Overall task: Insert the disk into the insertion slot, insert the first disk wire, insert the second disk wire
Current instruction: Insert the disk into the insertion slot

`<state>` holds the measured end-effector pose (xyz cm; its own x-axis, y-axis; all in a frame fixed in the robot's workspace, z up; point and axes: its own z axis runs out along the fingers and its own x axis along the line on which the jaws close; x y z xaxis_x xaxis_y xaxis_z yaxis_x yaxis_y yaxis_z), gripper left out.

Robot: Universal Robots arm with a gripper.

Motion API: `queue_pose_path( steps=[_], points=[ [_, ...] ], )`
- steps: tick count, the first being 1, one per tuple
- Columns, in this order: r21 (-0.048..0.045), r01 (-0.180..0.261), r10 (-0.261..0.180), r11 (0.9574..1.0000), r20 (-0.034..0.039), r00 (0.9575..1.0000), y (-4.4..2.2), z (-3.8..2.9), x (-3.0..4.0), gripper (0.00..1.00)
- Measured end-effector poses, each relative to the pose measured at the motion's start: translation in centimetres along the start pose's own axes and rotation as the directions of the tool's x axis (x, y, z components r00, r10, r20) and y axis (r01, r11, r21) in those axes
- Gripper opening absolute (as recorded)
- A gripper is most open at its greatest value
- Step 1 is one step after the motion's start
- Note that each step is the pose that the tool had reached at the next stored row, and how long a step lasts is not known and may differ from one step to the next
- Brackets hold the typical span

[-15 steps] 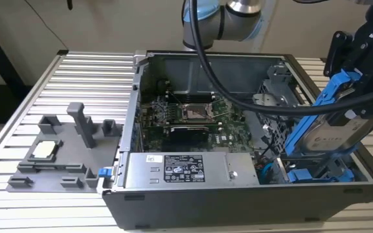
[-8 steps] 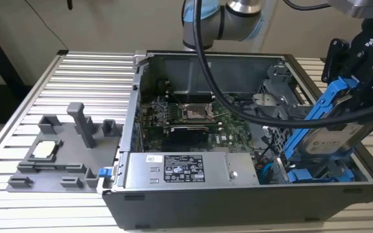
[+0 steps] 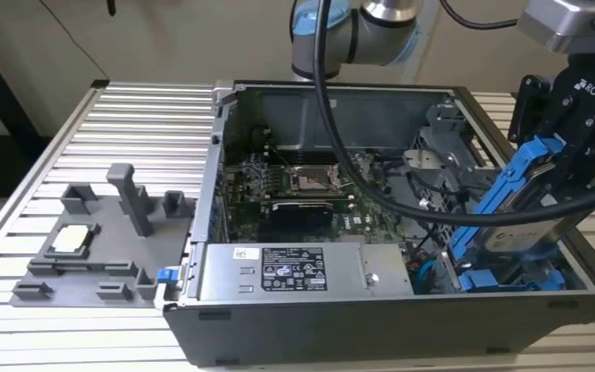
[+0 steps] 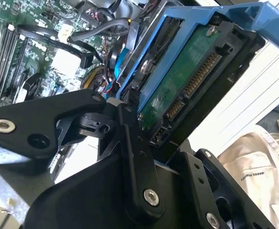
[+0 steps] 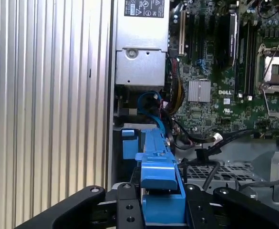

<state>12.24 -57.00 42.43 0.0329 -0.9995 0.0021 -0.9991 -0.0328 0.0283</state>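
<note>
Gripper (image 3: pixel 548 159) clamps disk (image 3: pixel 530 231) (upright) — lower end inside computer case (image 3: pixel 380 333); arm (image 3: pixel 355 31) overhead.

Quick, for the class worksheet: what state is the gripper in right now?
Gripper: shut on the disk, held upright, lower end inside the computer case.

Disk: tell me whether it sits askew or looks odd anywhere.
The disk hangs about upright in the end effector, lower end dipping into the case at the exterior view's right, not seated. No damage shows.
</note>
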Motion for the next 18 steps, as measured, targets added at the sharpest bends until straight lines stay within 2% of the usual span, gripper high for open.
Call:
queue_pose_path(
  steps=[7, 18],
  points=[
    [0.0000, 0.011, -0.011, 0.9999, -0.0004, 0.9999, -0.35, 0.80, 0.01, 0.33],
    [0.0000, 0.019, -0.019, 0.9998, -0.0008, 0.9998, -0.55, 2.09, 0.00, 0.33]
  ],
)
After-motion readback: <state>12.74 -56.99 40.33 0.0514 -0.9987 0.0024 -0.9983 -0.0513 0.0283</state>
